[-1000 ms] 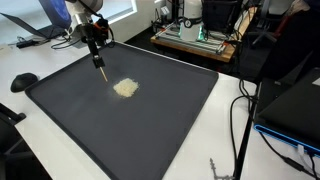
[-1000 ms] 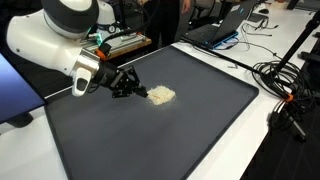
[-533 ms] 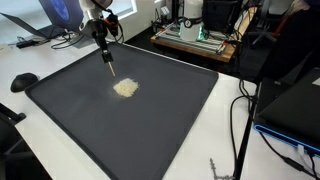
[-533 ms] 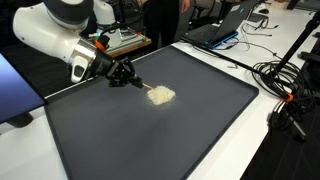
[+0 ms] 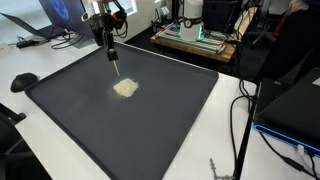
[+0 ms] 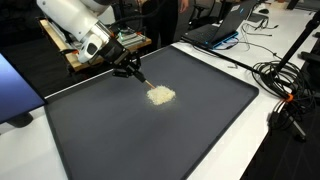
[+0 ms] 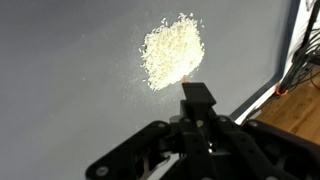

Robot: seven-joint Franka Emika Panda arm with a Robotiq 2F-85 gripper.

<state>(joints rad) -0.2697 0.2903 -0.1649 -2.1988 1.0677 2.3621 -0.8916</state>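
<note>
A small pile of pale grains (image 5: 125,88) lies on a large dark mat (image 5: 150,130); both also show in an exterior view (image 6: 160,95) (image 6: 150,140) and in the wrist view (image 7: 172,50). My gripper (image 5: 109,48) hangs above the mat, just behind the pile. It is shut on a thin tan stick-like tool (image 5: 116,68) whose tip points down at the pile from a little above it. It also shows in an exterior view (image 6: 127,64). In the wrist view the gripper (image 7: 197,125) holds the tool's black block (image 7: 197,95), with an orange tip at the pile's edge.
A black rounded object (image 5: 23,81) sits on the white table by the mat's corner. Cables (image 5: 240,110) and a dark stand run along one side, and also show in an exterior view (image 6: 285,90). Lab equipment (image 5: 195,35) and a laptop (image 6: 225,25) stand behind the mat.
My gripper has risen and moved back toward the mat's far edge with the tool. The tool tip has moved across above the mat beside the pile. The pile looks unchanged.
</note>
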